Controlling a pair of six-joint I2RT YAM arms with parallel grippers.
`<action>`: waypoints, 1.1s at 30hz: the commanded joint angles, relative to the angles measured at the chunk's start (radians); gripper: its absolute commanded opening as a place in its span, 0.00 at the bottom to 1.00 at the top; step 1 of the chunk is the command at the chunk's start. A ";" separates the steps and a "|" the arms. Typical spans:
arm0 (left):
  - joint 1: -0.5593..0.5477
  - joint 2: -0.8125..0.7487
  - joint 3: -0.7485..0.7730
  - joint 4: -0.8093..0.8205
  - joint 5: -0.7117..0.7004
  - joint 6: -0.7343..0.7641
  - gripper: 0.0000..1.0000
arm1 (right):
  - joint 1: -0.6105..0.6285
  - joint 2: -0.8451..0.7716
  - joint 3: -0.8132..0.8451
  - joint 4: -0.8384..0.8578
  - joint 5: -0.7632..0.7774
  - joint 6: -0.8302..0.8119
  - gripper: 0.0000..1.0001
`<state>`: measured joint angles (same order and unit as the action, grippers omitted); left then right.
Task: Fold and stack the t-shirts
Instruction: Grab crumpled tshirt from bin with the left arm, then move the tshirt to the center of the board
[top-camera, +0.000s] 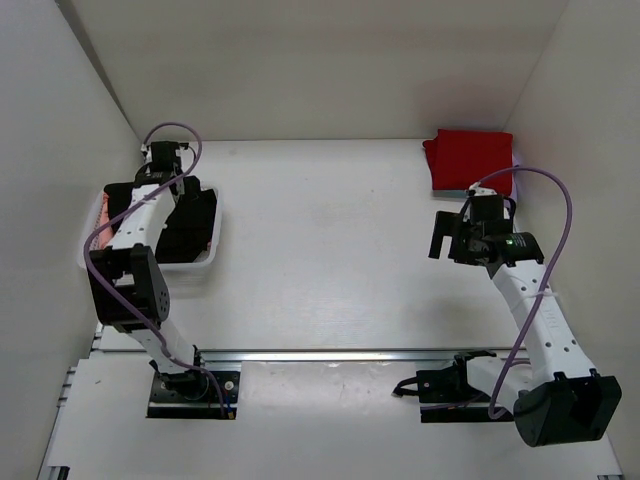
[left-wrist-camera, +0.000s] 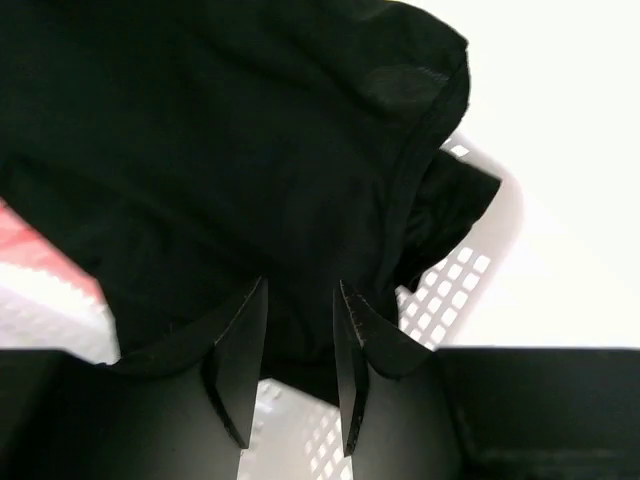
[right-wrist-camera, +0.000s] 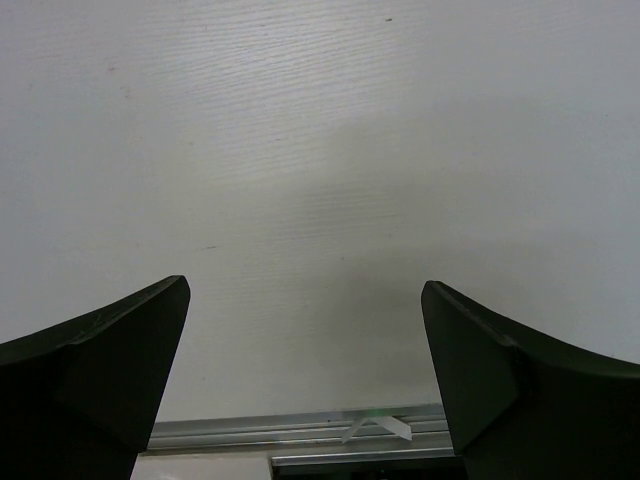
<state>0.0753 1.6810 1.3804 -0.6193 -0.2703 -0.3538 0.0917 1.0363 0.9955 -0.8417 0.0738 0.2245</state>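
Observation:
A black t-shirt (top-camera: 192, 225) lies bunched in the white mesh basket (top-camera: 190, 266) at the left. My left gripper (top-camera: 178, 195) reaches down into the basket. In the left wrist view its jaws (left-wrist-camera: 300, 285) stand narrowly apart over the black t-shirt (left-wrist-camera: 220, 150), holding nothing. A salmon-pink t-shirt (top-camera: 104, 210) shows under the black one, and also in the left wrist view (left-wrist-camera: 30, 240). A folded red t-shirt (top-camera: 470, 160) lies at the far right corner. My right gripper (top-camera: 445, 240) is open and empty over bare table (right-wrist-camera: 305, 283), in front of the red t-shirt.
White walls close in the table on the left, back and right. A metal rail (top-camera: 350, 353) runs across the near edge, also seen in the right wrist view (right-wrist-camera: 300, 432). The basket's mesh wall (left-wrist-camera: 450, 280) shows beside the left fingers.

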 joint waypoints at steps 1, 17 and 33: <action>-0.002 0.048 -0.033 0.073 0.081 -0.031 0.44 | 0.016 0.018 0.031 0.012 0.014 -0.023 0.99; 0.067 0.148 0.011 0.075 0.235 -0.169 0.00 | -0.013 0.081 0.066 0.010 0.006 -0.039 0.99; -0.293 -0.306 0.239 0.314 0.702 -0.632 0.00 | -0.004 0.024 0.049 0.099 -0.017 -0.005 0.99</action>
<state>-0.1970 1.3537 1.6703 -0.4568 0.1749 -0.8101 0.0910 1.1019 1.0344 -0.8089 0.0666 0.2039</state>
